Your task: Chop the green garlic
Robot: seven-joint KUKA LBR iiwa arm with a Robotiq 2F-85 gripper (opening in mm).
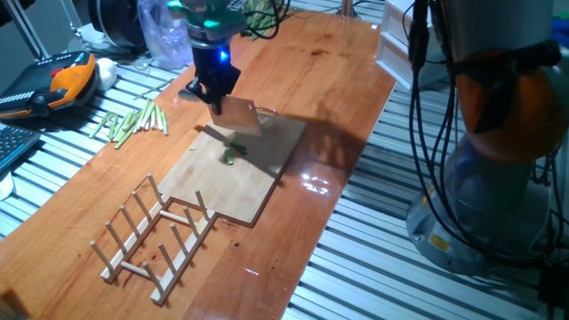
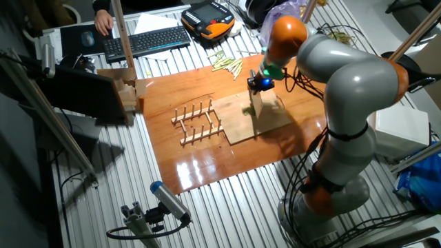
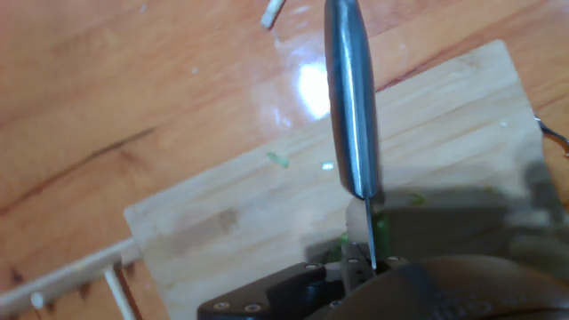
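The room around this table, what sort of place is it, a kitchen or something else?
Probably a robotics lab, not a kitchen: the wooden table sits on a slatted aluminium bench, with a keyboard and an orange teach pendant behind it.

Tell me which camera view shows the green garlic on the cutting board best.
One fixed view: the green garlic lies unobstructed on the cutting board. The other fixed view shows only a speck; the hand view shows bits beside the knife.
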